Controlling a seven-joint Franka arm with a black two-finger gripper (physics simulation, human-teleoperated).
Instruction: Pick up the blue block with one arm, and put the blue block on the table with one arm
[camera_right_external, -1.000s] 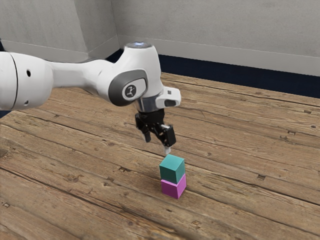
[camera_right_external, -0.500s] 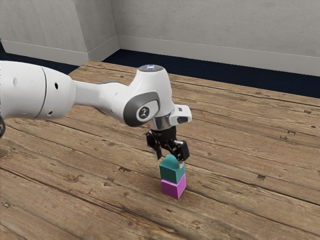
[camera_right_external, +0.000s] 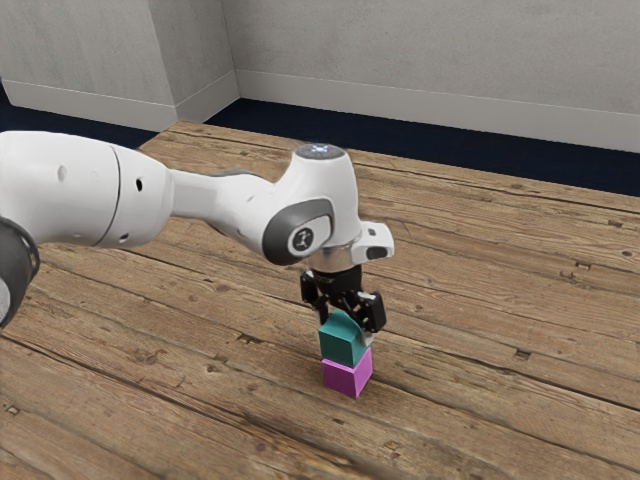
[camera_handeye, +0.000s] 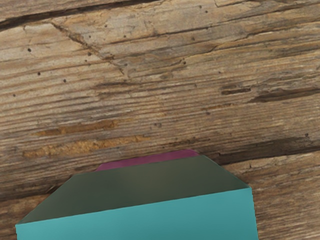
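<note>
**Lower than a moment ago, the hand (camera_right_external: 346, 322) straddles the blue block (camera_right_external: 343, 342)**

Its two fingers stand spread, one to either side of the block's upper part, and I can't make out contact on both. The blue block, more of a teal to my eye, sits on the magenta block (camera_right_external: 347, 377), which rests on the wooden worktop (camera_right_external: 500, 420). Best, I'd judge, to bring the fingers well down the teal sides yet clear of the magenta, squeeze evenly, and lift straight up before moving aside; a sideways nudge could knock the pair apart. Behind the hand, the white arm (camera_right_external: 325, 195) reaches in from the exterior view's left, sloping gently, then bends downward so that the hand points at the worktop.
</note>
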